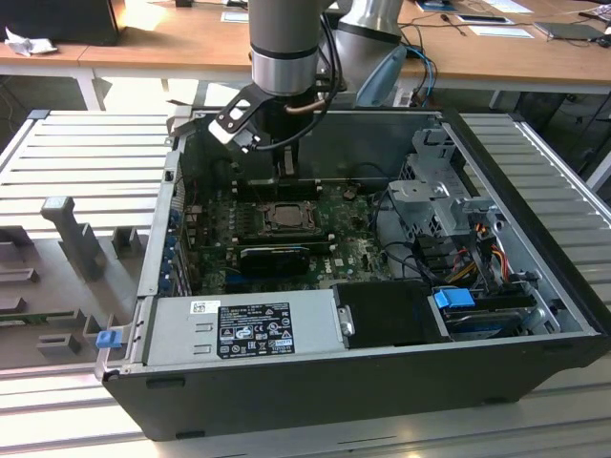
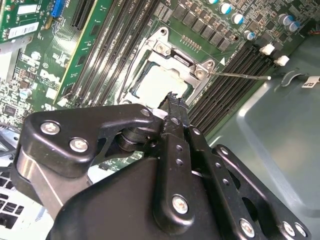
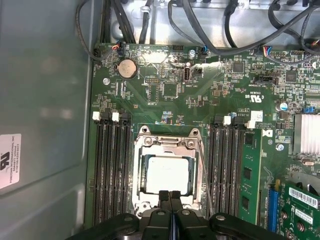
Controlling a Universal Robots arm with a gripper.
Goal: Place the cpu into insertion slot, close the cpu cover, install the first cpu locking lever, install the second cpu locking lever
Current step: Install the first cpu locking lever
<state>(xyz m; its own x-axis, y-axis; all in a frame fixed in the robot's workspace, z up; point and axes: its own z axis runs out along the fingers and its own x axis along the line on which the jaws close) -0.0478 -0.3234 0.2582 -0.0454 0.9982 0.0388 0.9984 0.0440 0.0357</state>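
The gripper (image 3: 170, 196) has its two fingers pressed together, with nothing between them. It hangs above the insertion slot (image 1: 284, 218), which sits in the middle of the green board (image 3: 165, 90). The cpu (image 3: 167, 175) lies inside this slot, flat, with its pale metal top upward. The cpu cover (image 3: 165, 149) seems to lie down around it, so the chip shows through the square window. Long black memory slots (image 3: 112, 170) run on both sides of the socket.

The second wrist view shows the closed gripper (image 2: 172, 100) from behind, with the tips over the edge of the cpu (image 2: 155, 86). It also shows a thin metal lever (image 2: 240, 75) that goes out from a corner of the cover (image 2: 187, 62) and passes over the memory slots, toward the grey wall of the case. In the first wrist view a round coin battery (image 3: 127, 68) sits on the board, beyond the socket.

In the exterior view the gripper (image 1: 286, 172) reaches down into the open computer case (image 1: 382, 391). The case holds the board, a grey power supply (image 1: 243, 324) along its near wall, a metal drive cage (image 1: 434, 186) at the exterior view's right, and coloured cables (image 1: 477, 253) below the cage. The case lies on a ribbed grey tabletop (image 1: 76, 143).
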